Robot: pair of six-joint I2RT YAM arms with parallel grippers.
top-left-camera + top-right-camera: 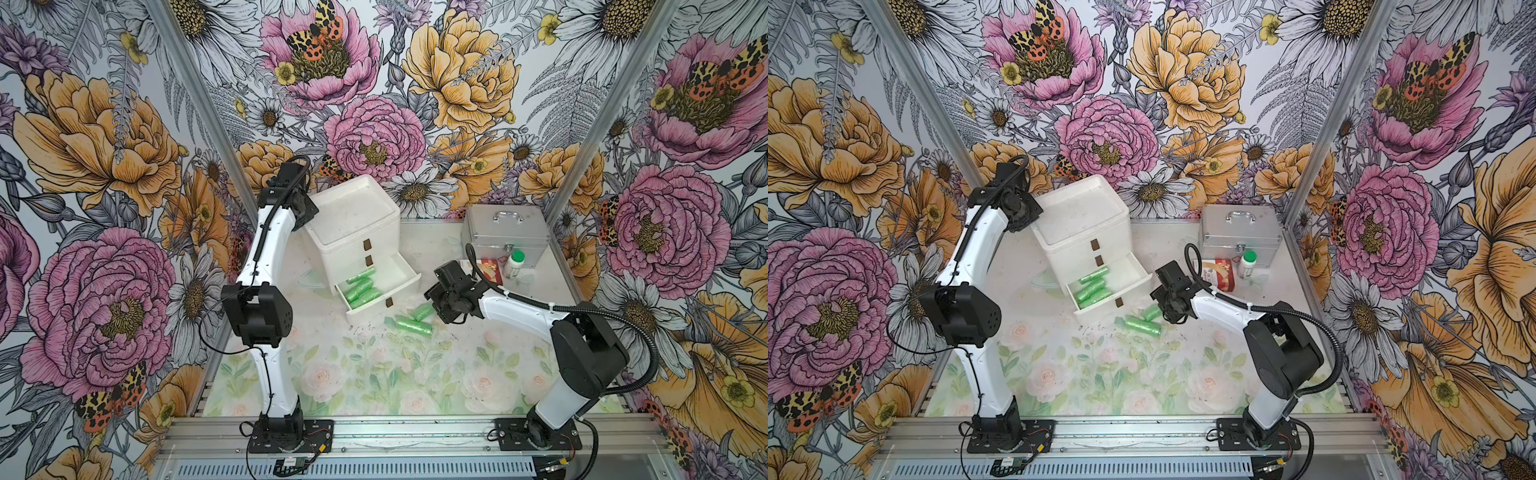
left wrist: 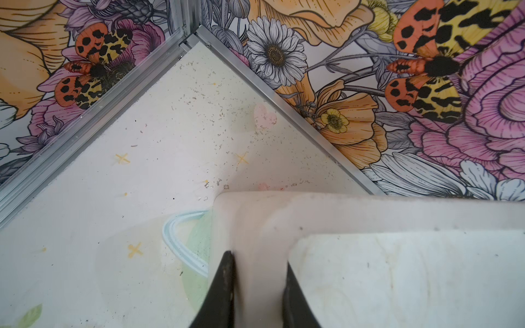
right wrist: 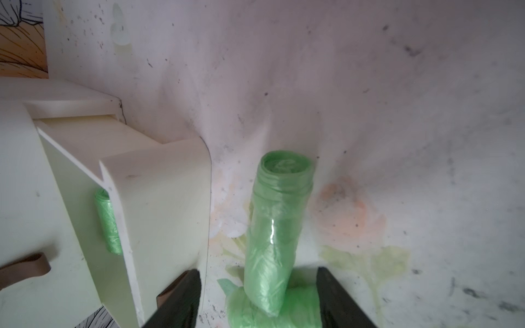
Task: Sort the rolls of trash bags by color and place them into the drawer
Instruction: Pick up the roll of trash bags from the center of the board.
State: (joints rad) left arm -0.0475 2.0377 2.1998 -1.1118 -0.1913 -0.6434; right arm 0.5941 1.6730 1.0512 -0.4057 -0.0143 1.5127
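The right tool [image 3: 258, 271] stands wide astride a green roll [image 3: 275, 227], beside the open drawer [image 1: 400, 269] holding more rolls [image 1: 360, 287]. The left tool [image 2: 258, 258] pinches the cabinet rim [image 2: 255, 221]

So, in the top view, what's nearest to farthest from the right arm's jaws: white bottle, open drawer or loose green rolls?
1. Loose green rolls, on the table at the jaws.
2. Open drawer, just left of them.
3. White bottle, back by the silver case.
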